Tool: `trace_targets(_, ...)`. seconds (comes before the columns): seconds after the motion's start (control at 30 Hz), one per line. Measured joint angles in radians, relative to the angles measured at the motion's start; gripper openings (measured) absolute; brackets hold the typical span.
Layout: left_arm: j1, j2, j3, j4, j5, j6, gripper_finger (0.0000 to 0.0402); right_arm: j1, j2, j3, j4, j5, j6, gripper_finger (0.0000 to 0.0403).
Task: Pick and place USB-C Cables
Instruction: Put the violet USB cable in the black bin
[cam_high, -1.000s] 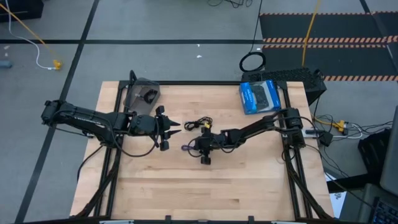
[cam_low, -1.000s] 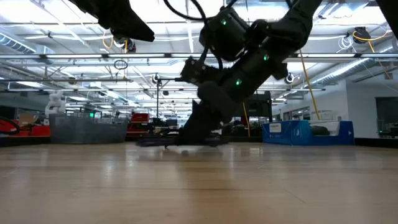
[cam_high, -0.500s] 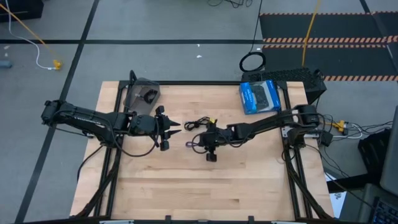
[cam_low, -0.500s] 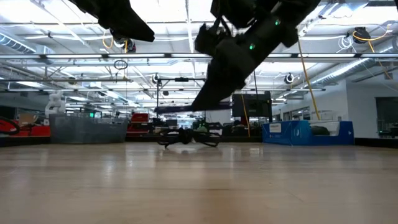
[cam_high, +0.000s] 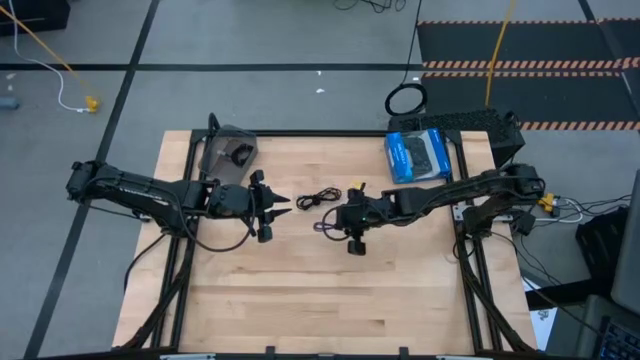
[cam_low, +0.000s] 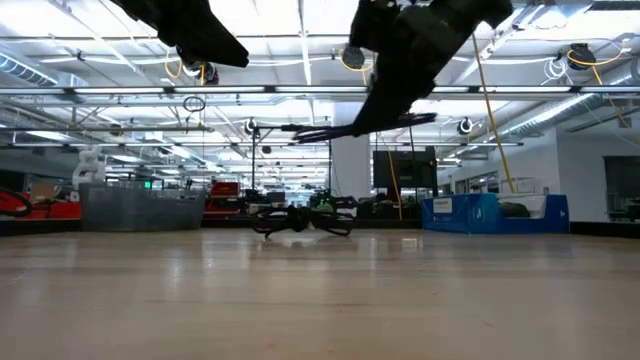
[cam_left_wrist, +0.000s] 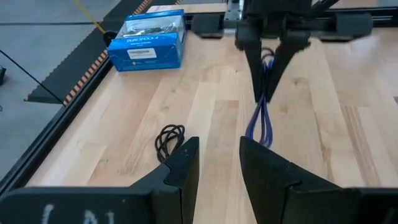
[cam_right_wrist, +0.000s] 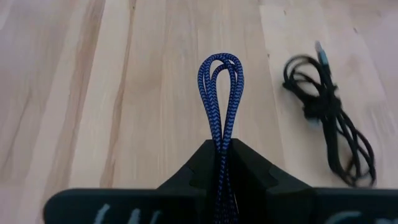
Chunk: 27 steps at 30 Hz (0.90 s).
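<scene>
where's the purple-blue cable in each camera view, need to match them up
High view: the purple-blue cable sticks out of the right gripper at table centre.
Low view: lifted off the table, a thin dark line under the right arm.
Left wrist view: loops hang from the gripper opposite.
Right wrist view: a loop clamped between the fingers.
Shared landmark: the black cable lying beside it.

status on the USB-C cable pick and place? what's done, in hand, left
Done: one black cable seems to lie already in the grey tray at the table's far left corner. In hand: the right gripper is shut on the purple-blue cable and holds it clear of the table. Left: the other black cable lies loose mid-table. The left gripper hovers open beside it.
</scene>
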<state>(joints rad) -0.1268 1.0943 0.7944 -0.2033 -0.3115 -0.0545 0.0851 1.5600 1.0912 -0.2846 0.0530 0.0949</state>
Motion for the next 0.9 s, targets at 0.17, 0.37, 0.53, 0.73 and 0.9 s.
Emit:
trace_targets(0.17, 0.0, 0.0, 0.0, 0.0, 0.0, -0.004, 0.0118, 0.024, -0.043, 0.0, -0.113, 0.002, 0.024, 0.0029)
trace_targets(0.37, 0.0, 0.0, 0.0, -0.001, 0.0, -0.007, 0.0118, 0.056, -0.092, 0.0, -0.163, 0.002, 0.022, 0.0029)
trace_targets(0.53, 0.0, 0.0, 0.0, -0.001, 0.0, -0.009, 0.0118, 0.074, -0.158, -0.024, -0.192, 0.003, 0.022, 0.0029)
trace_targets(0.73, 0.0, 0.0, 0.0, -0.001, 0.0, -0.01, 0.0118, 0.072, -0.294, -0.15, -0.166, 0.012, 0.051, 0.0029)
trace_targets(0.9, 0.0, 0.0, 0.0, 0.005, 0.0, -0.008, 0.0118, 0.066, -0.411, -0.267, -0.035, 0.074, 0.037, 0.0029)
